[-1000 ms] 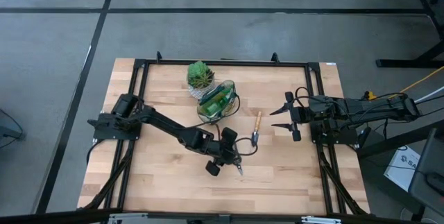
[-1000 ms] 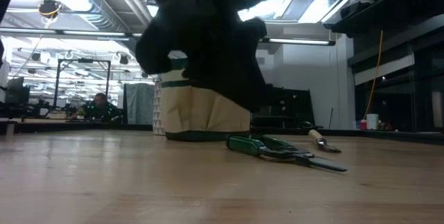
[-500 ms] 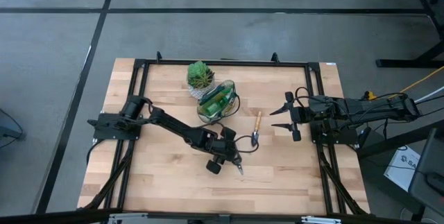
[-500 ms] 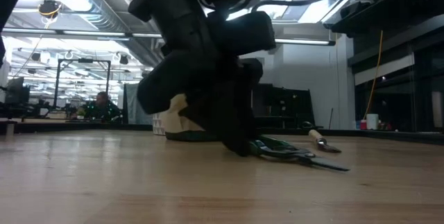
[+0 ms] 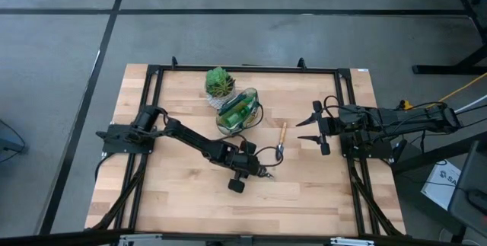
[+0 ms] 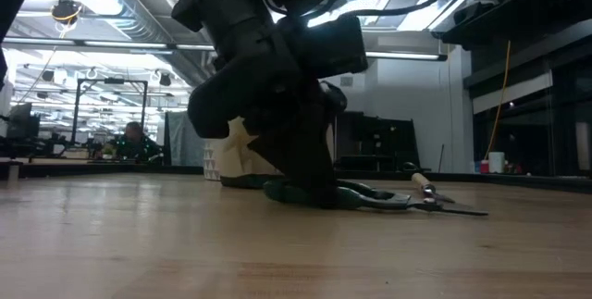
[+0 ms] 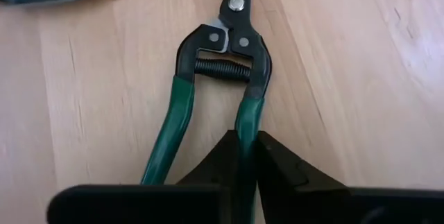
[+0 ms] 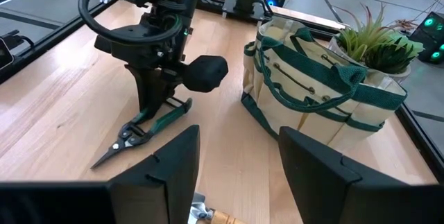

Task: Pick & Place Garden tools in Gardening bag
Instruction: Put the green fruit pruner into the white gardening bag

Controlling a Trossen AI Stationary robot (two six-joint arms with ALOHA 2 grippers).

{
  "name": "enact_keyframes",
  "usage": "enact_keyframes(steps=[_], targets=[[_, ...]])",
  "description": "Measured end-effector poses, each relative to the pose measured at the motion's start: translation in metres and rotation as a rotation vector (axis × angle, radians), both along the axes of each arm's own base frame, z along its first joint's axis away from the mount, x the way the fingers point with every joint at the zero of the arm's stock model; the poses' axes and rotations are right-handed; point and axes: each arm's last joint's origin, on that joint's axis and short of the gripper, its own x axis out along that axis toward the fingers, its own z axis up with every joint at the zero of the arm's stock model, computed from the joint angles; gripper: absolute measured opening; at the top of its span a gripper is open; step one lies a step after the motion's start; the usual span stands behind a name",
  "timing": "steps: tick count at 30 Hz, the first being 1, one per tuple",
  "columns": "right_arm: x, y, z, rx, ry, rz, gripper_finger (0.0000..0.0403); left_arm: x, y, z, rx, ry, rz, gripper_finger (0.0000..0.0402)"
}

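Risk: my left gripper (image 7: 246, 156) pinches only one shears (image 7: 220, 64) handle, so I expect twisting or slipping on lift.

- Plant (image 5: 220, 83) in a white pot, well beyond the left claw, near the table's far edge.
- Wooden table (image 5: 319, 200) under the claws.
- Person (image 6: 135, 141) seated far off.

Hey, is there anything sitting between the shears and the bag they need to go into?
Nothing visible blocks the way. The left gripper is shut on one green handle of the shears, and only bare wooden table lies between them and the bag.
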Motion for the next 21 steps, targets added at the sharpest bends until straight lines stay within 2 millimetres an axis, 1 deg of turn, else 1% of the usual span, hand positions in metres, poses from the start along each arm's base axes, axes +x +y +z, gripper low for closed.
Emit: enact_keyframes(steps=[6,10,14,17,21], targets=[[0.000,0.000,0.000,0.000,0.000,0.000,0.0201,-0.002,-0.007,0.002,0.001,-0.017,0.041,0.0030],[0.000,0.000,0.000,0.000,0.000,0.000,0.0201,-0.007,-0.011,0.011,0.048,-0.031,0.058,0.0033],[0.000,0.000,0.000,0.000,0.000,0.000,0.0201,-0.009,-0.012,0.034,0.103,-0.110,0.058,0.0025],[0.000,0.000,0.000,0.000,0.000,0.000,0.0201,-0.011,-0.007,0.046,0.147,-0.144,0.075,0.0026],[0.000,0.000,0.000,0.000,0.000,0.000,0.0201,-0.013,0.001,0.073,0.203,-0.228,0.103,0.0029]])
